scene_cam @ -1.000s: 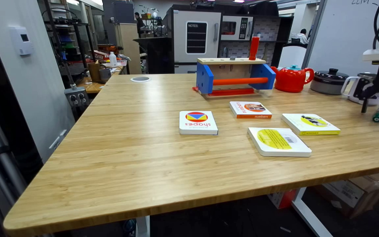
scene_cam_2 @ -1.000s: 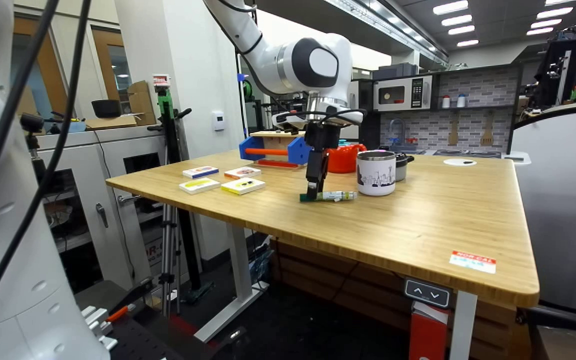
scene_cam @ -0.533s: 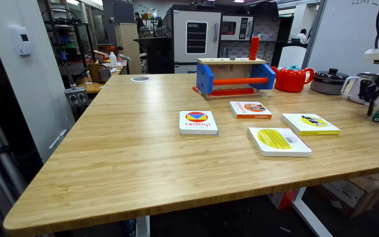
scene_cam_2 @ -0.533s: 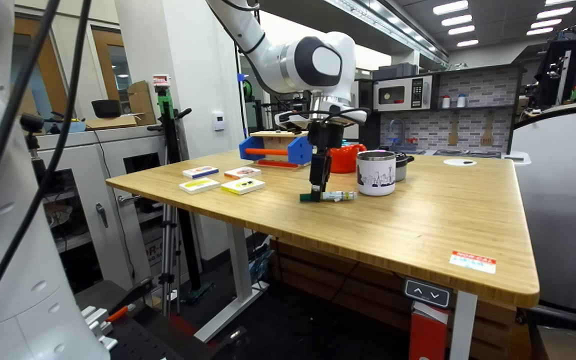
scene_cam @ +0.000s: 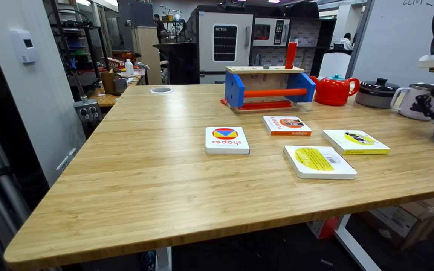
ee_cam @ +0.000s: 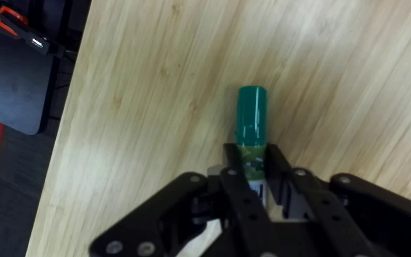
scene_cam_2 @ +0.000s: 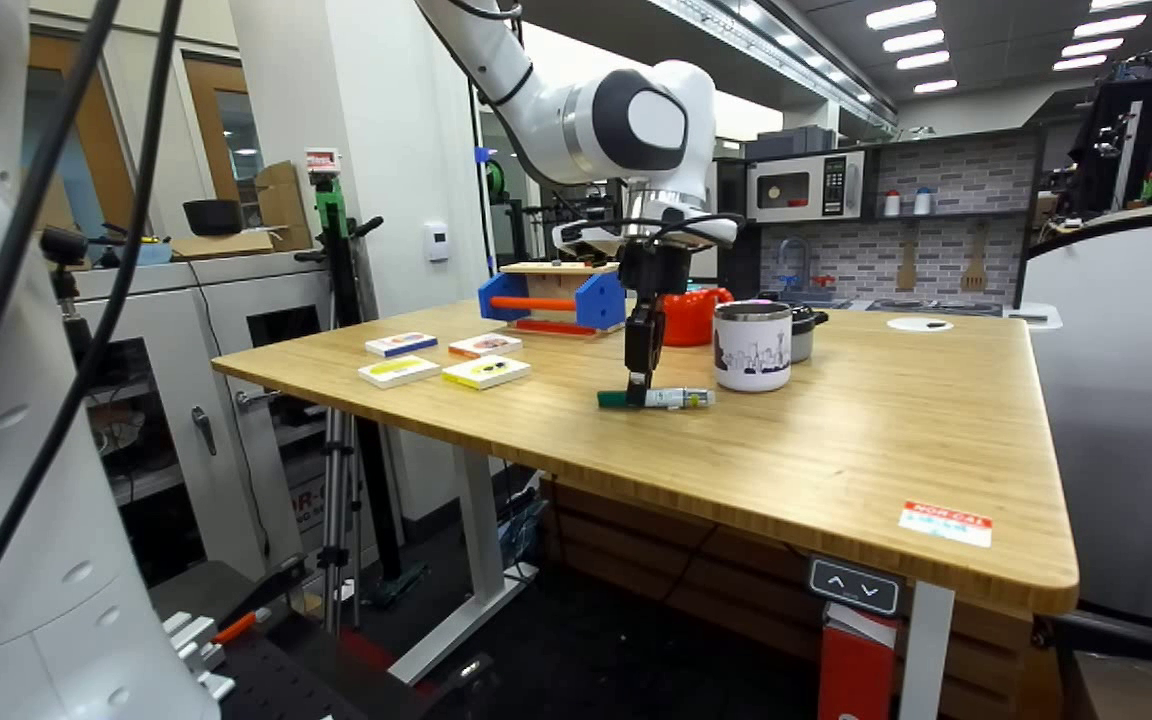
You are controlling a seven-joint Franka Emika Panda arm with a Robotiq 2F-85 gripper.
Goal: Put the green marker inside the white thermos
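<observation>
The green marker [ee_cam: 251, 116], with a teal-green cap and a pale printed barrel, lies level at the tabletop in both exterior views. My gripper [ee_cam: 252, 147] is shut on it from above, the fingers pressing both sides of the barrel just behind the cap. Part of the barrel is hidden by the fingers in the wrist view. The white thermos [scene_cam_2: 753, 350], a squat mug with a grey metal rim and a dark skyline print, stands upright close to the marker's uncapped end. Its side handle [scene_cam: 398, 98] shows in an exterior view. The inside of the thermos cannot be seen.
Behind the thermos are a dark-lidded grey pot [scene_cam: 377, 94] and a red teapot [scene_cam: 333, 91]. A blue-and-red toy bench [scene_cam: 268, 92] stands farther along. Several white picture books, such as the yellow-circled one [scene_cam: 320, 162], lie flat. The table edge [ee_cam: 66, 103] runs alongside in the wrist view.
My gripper has stayed low over the marker, and its fingers have shut around the barrel. The marker has shifted slightly with them; the thermos stands where it was.
</observation>
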